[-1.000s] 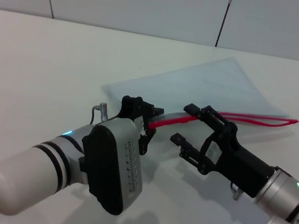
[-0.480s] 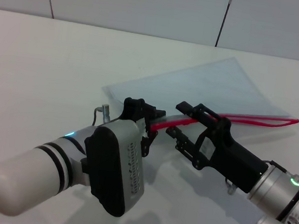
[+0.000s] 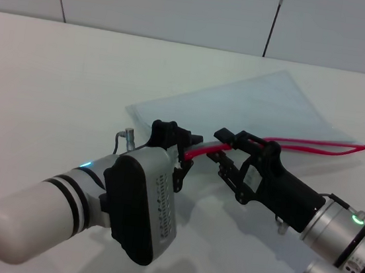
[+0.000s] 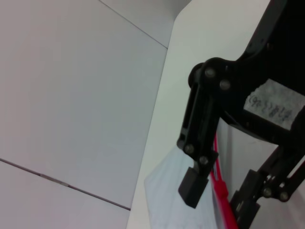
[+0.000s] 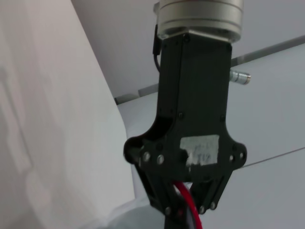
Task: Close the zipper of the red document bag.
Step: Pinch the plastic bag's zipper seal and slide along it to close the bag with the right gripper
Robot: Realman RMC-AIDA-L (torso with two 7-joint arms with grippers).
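Now | left gripper (image 3: 184, 151) clamps red zipper (image 3: 314, 147) end of clear document bag (image 3: 253, 105) | right gripper (image 3: 224, 148) brackets strip, unclosed | next: pinch, slide right.

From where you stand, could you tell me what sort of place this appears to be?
Probably a robot test bench in a lab or office. A plain white table stands against a pale panelled wall, and the only item on it is a clear document bag with a red zipper.

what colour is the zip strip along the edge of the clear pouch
Bright red; the zipper shows best in the head view, along the near edge of the document bag.
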